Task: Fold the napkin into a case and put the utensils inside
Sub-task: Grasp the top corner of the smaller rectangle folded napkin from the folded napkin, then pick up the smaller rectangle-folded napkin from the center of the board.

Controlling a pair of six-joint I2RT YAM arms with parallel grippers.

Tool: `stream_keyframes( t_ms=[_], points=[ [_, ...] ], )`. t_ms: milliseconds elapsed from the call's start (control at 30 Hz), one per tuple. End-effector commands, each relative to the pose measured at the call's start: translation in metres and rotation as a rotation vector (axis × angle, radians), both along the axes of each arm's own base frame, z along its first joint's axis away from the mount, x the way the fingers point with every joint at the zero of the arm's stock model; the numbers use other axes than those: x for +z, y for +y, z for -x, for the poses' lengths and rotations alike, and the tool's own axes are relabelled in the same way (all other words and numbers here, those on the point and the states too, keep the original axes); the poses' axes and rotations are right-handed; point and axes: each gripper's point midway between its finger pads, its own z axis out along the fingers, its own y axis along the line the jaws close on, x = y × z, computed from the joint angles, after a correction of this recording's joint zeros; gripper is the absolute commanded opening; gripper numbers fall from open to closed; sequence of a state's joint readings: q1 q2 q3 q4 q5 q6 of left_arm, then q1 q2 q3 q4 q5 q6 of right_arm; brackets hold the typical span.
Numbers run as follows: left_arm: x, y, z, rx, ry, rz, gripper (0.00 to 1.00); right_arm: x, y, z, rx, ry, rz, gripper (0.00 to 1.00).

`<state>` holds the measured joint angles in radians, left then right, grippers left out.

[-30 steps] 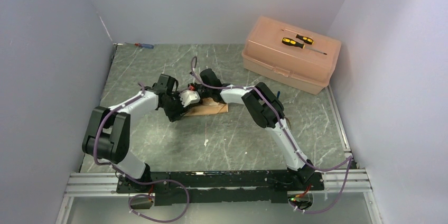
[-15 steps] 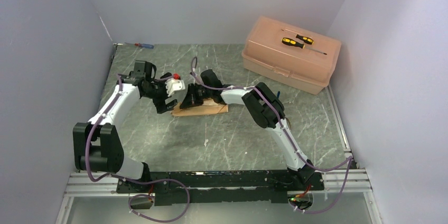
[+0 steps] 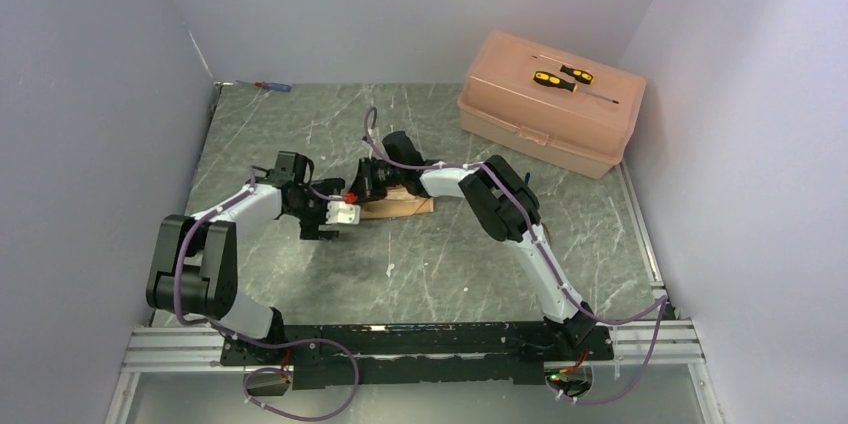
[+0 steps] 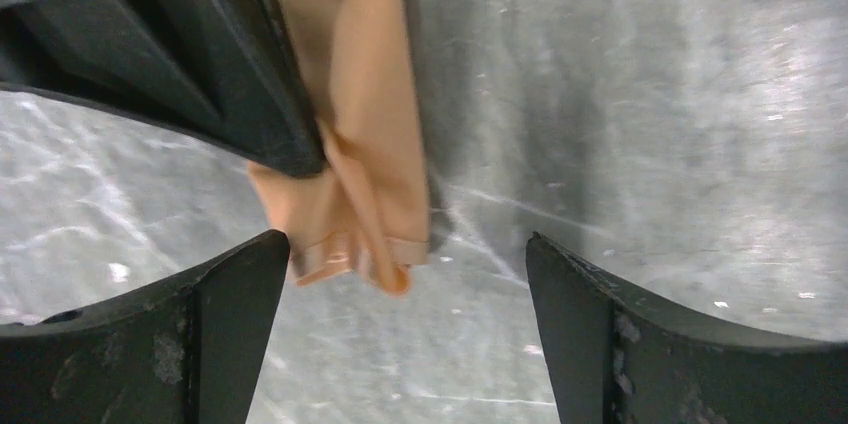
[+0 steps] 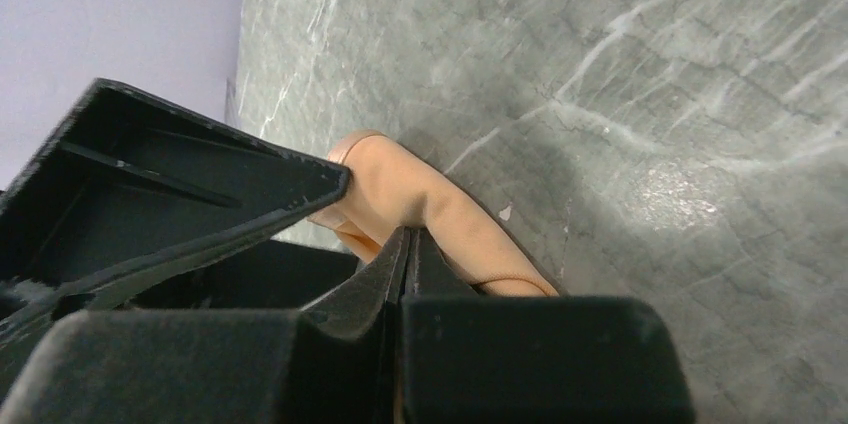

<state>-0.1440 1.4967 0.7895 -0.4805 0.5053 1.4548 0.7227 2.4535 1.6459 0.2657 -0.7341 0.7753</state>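
I was mid-fold. My right gripper pinched a raised pleat of the napkin, which lay mid-way across the table; my left gripper hung wide open over its loose end. Next, I judged, it should grasp that end cleanly.

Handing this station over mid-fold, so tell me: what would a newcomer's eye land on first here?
First, the two arms meeting at centre over the folded peach napkin: the right gripper has its jaws shut on the cloth, while the left gripper hangs with jaws wide open at the napkin's left end. Next, the pink plastic box at the far right, with two yellow-and-black screwdrivers lying on its lid.
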Motion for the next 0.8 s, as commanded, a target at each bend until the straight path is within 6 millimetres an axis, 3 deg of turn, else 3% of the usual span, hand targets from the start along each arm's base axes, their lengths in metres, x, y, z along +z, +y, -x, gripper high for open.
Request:
stream_keyframes(
  t_ms=[0, 367, 600, 700, 767],
  points=[
    [-0.001, -0.005, -0.02, -0.096, -0.14, -0.051, 0.91, -0.058, -0.03, 0.0, -0.058, 0.099, 0.136, 0.0],
    [-0.033, -0.008, -0.007, -0.269, -0.17, -0.173, 0.46, -0.05, -0.027, -0.005, -0.059, 0.12, 0.097, 0.0],
    [-0.04, -0.007, 0.0, -0.29, -0.168, -0.222, 0.05, -0.043, -0.024, -0.008, -0.057, 0.107, 0.081, 0.0],
    [-0.034, -0.008, 0.001, -0.26, -0.112, -0.219, 0.03, -0.027, -0.029, -0.017, -0.072, 0.047, 0.058, 0.0],
    [-0.028, -0.009, 0.005, -0.24, -0.054, -0.209, 0.03, -0.003, -0.037, -0.03, -0.089, -0.037, 0.019, 0.0]
  ],
)
